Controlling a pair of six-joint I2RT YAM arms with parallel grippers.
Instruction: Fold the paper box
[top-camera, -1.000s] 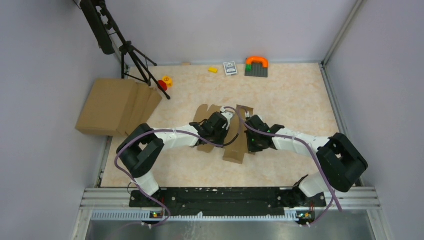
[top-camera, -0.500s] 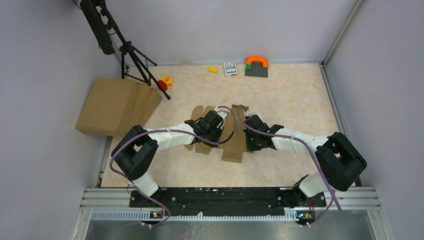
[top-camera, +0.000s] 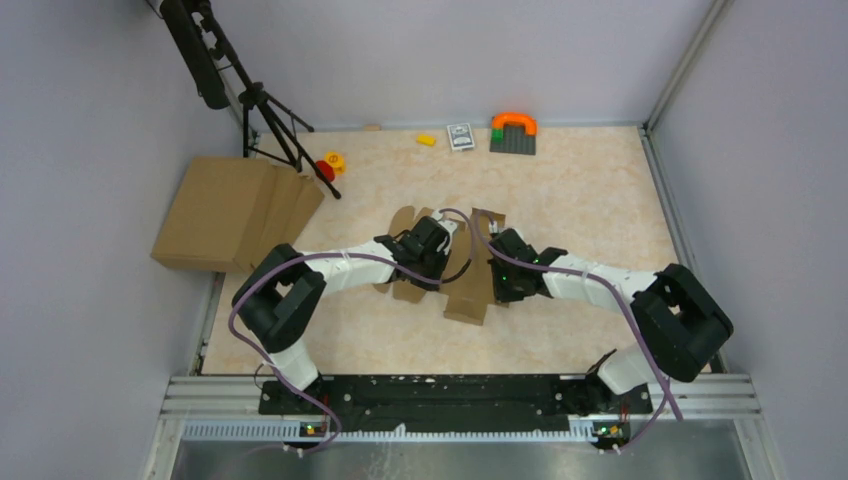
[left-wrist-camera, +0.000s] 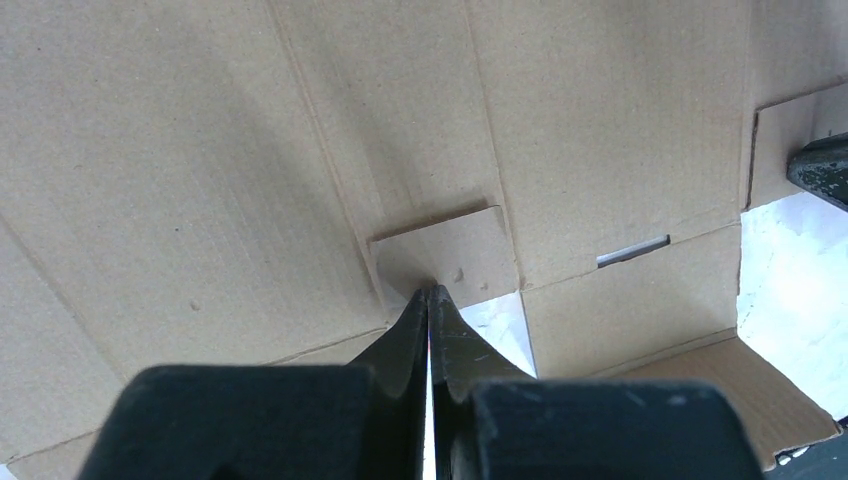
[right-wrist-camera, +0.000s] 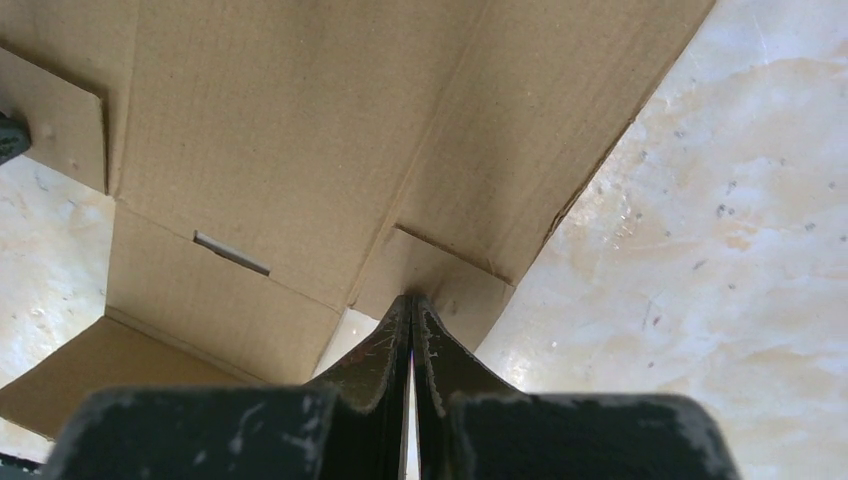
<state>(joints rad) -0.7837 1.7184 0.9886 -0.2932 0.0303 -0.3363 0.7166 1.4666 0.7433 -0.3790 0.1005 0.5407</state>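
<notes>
Left end effector (left-wrist-camera: 430, 292) nudged left over paper box (top-camera: 472, 292); right end effector (right-wrist-camera: 412, 298) steady. Both clenched empty, tips on corner tabs (left-wrist-camera: 445, 262). Box looks mostly flat, most folding left

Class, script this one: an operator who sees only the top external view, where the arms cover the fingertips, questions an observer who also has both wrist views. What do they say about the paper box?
Operator: From above I see the paper box but no fingertips. Are the left fingers open?
Observer: No. The left wrist view shows them shut, with the tips against a small square flap.
Operator: And the right fingers?
Observer: Shut as well. Their tips meet a corner flap at the box's edge, with bare table beside it.
</notes>
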